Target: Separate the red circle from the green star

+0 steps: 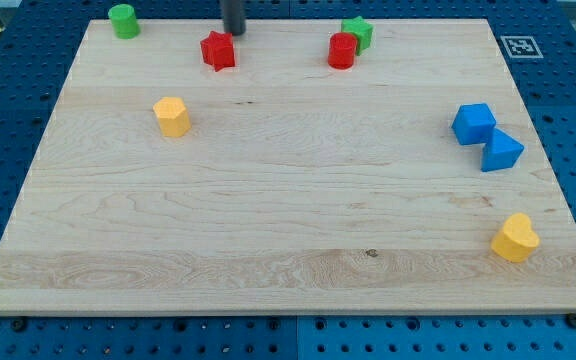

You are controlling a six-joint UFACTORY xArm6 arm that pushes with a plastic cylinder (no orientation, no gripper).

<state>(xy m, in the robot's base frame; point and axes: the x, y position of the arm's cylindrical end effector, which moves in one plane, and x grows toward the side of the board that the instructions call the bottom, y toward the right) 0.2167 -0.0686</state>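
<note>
No readable text; only a fiducial marker (520, 46) beside the board's top-right corner.

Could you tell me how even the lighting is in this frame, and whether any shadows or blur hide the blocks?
Camera view: soft, even light on the wooden board, no glare; only faint short shadows under blocks such as the red circle and green star; edges sharp; my tip slightly soft, cropped at the top.

rod: upright, dark, enters at view's top | my tip (234, 33): on board
</note>
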